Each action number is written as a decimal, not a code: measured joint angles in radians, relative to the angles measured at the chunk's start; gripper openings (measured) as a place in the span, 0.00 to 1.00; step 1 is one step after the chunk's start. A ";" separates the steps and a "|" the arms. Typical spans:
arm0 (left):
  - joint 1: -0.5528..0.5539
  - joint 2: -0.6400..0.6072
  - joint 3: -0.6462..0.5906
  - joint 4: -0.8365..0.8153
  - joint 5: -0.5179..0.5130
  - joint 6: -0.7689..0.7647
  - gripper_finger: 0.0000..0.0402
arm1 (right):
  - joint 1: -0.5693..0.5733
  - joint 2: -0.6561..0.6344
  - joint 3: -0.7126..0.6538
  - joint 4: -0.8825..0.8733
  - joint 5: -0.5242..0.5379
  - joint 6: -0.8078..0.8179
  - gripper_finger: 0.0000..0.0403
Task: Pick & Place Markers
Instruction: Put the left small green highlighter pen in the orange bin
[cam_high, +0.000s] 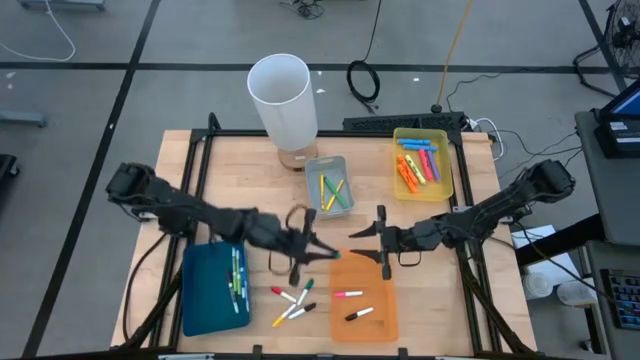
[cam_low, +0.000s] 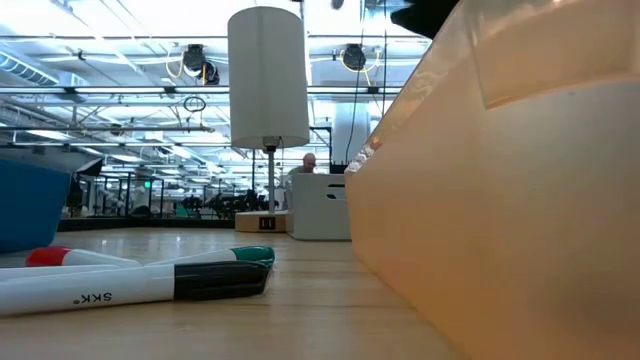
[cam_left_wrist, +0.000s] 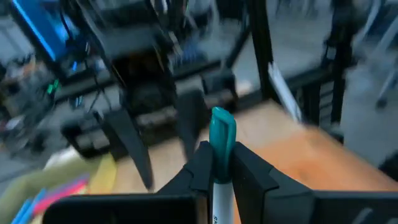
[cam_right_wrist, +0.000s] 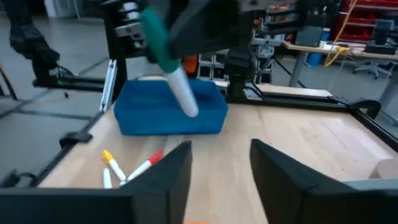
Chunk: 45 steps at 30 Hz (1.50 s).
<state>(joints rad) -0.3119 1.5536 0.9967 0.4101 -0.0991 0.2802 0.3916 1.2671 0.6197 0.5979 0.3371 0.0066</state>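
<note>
Nearest to us, in the left wrist view, the teal-capped marker (cam_left_wrist: 221, 155) stood pinched between the left end effector (cam_left_wrist: 221, 171)'s fingers, cap end out. From above, that left end effector (cam_high: 312, 250) hung over the middle of the bench (cam_high: 470, 310) with the marker (cam_high: 325, 257) clamped in it, and the right end effector (cam_high: 375, 243) faced it from just beside, fingers apart and holding nothing. The right wrist view showed the same marker (cam_right_wrist: 169, 59) tilted above and beyond the open fingers (cam_right_wrist: 171, 177), not yet between them.

We read this as a hand-over, or a carry toward the orange tray (cam_high: 363, 310), which lay just below both end effectors and already held two markers. Either way, we judged the white barrel should come squarely between the right fingers before they closed, and the left should stay clamped until they did. A grip near the cap could let the pen swing.

Loose markers (cam_high: 293, 303) lay on the bench between the orange tray and the blue tray (cam_high: 212, 290). Others sat in the grey tray (cam_high: 328, 185) and the yellow tray (cam_high: 420, 160). A white cylinder (cam_high: 283, 98) stood well clear at the far edge.
</note>
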 joint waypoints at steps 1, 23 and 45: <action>0.026 0.000 -0.014 0.055 0.051 0.000 0.09 | 0.000 0.009 0.000 0.019 -0.001 0.005 0.40; 0.120 -0.001 -0.052 0.222 0.412 -0.046 0.09 | -0.156 0.128 0.011 0.240 -0.418 -0.010 0.45; 0.033 -0.008 -0.051 -0.066 -0.167 0.417 0.09 | -0.210 0.112 0.011 0.154 -0.417 0.069 0.42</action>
<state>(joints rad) -0.2785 1.5451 0.9457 0.3441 -0.2660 0.6970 0.1819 1.3788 0.6312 0.7520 -0.0800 0.0758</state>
